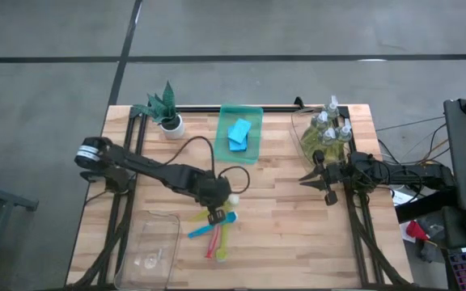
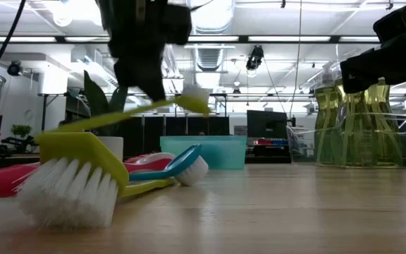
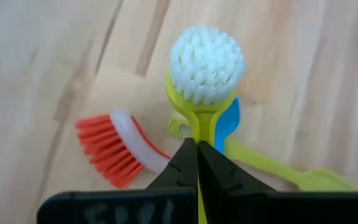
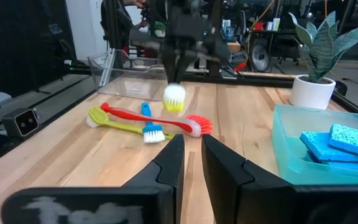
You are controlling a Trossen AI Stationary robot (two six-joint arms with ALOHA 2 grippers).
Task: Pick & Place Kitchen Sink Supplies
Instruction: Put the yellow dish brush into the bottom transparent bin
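The left gripper [image 3: 197,163] clamps the yellow brush [image 3: 205,68] by its thin handle; it could twist and slip onto the other brushes [image 1: 213,236]

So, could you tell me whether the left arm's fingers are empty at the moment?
No, the left gripper is shut on the yellow-green brush, whose white bristle head sticks out beyond the fingers above the table.

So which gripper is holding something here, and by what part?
The left gripper holds a yellow-green brush by its handle, head lifted off the table. The right gripper holds nothing.
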